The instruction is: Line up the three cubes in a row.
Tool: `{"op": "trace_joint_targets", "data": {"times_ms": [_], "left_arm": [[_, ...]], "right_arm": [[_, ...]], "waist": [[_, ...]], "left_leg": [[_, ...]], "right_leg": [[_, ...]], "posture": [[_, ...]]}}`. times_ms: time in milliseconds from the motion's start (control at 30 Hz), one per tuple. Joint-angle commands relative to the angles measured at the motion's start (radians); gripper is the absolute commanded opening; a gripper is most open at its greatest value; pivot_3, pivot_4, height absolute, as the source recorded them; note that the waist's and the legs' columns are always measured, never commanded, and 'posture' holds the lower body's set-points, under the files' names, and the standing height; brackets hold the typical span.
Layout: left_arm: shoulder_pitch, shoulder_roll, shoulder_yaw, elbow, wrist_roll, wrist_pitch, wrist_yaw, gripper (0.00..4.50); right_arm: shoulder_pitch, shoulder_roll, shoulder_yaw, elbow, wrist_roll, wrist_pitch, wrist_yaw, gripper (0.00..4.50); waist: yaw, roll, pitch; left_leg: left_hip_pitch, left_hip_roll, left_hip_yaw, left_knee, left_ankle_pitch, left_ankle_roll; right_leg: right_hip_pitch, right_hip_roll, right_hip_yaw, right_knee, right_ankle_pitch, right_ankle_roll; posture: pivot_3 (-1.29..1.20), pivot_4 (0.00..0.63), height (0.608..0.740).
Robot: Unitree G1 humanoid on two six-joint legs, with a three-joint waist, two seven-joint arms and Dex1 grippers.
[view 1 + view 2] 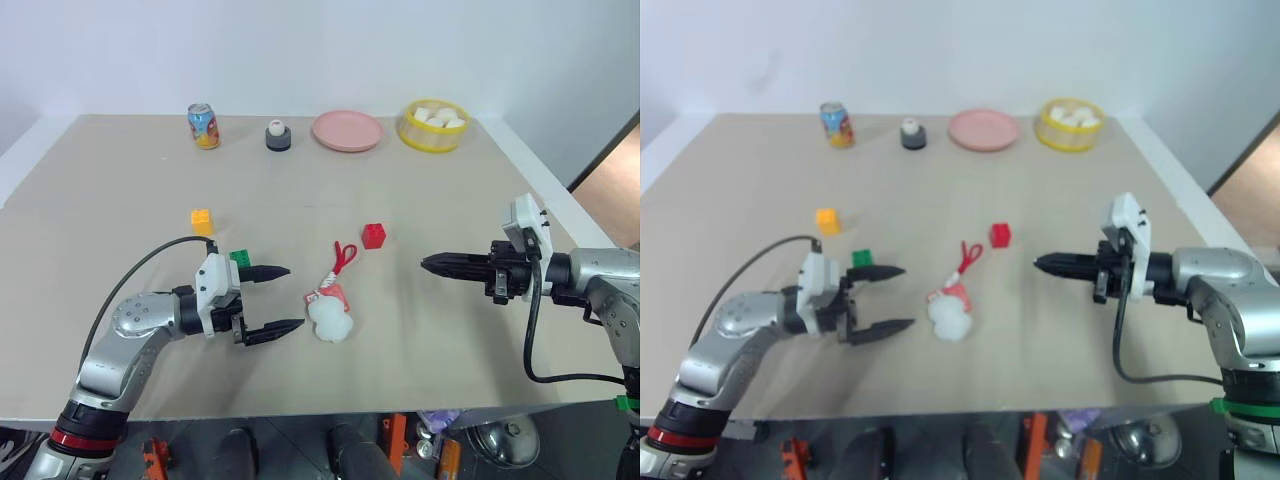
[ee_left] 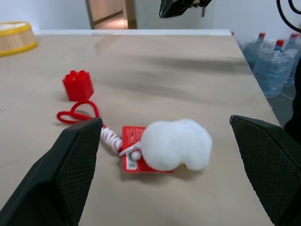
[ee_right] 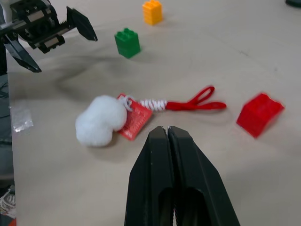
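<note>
Reaching with left gripper (image 1: 285,298) spread wide, right gripper (image 1: 430,264) pinched together, empty; risks snagging plush toy (image 1: 330,318) instead of green cube (image 1: 240,258), scattering red cube (image 1: 374,235).

A beige table (image 1: 120,200) stands against a white wall (image 1: 300,50), water bottles (image 2: 273,66) beside it.

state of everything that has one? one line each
Left gripper: jaws open, empty.
Right gripper: jaws shut, empty.
Yellow cube: upright.
Green cube: upright.
Red cube: upright.
Plush toy: lying on its side.
Can: upright.
Plate: bare.
Tub: holds white chunks.
</note>
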Motion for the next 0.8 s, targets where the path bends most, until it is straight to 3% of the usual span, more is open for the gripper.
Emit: {"op": "trace_joint_targets", "data": {"times_ms": [33, 133, 467, 800], "left_arm": [[-0.027, -0.004, -0.002, 0.009, 0.004, -0.028, -0.018, 4.5], [-0.036, -0.005, -0.001, 0.021, 0.009, -0.032, -0.024, 4.5], [-0.001, 0.012, 0.014, 0.003, 0.013, -0.031, -0.024, 4.5], [0.051, 0.086, 0.024, 0.046, 0.068, -0.128, -0.077, 4.5]], "right_arm": [[-0.005, 0.046, -0.021, -0.065, 0.01, -0.022, -0.076, 0.01], [-0.008, 0.099, -0.009, -0.111, 0.039, -0.008, -0.123, 0.82], [-0.005, 0.136, 0.136, -0.199, 0.052, 0.04, -0.13, 4.28], [-0.129, 0.178, 0.351, -0.058, -0.091, -0.076, -0.029, 4.28]], "waist": [[-0.003, 0.0, 0.0], [-0.004, 0.001, 0.0], [-0.002, 0.001, 0.0], [-0.002, 0.001, 0.0]], "left_leg": [[0.0, 0.0, 0.0, 0.0, 0.0, 0.0], [0.0, 0.0, 0.0, 0.0, 0.0, 0.0], [-0.001, 0.0, -0.001, 0.0, 0.0, 0.001], [0.0, 0.0, 0.0, 0.001, 0.0, 0.0]], "right_leg": [[0.0, 0.0, 0.0, 0.0, 0.001, 0.0], [0.0, 0.0, 0.0, 0.0, 0.001, 0.0], [0.0, 0.0, 0.0, 0.0, 0.001, 0.001], [0.0, 0.0, 0.0, 0.0, 0.001, 0.0]], "posture": [[0.0, 0.15, 0.74], [0.0, 0.15, 0.74], [0.0, 0.15, 0.74], [0.0, 0.15, 0.74]]}}
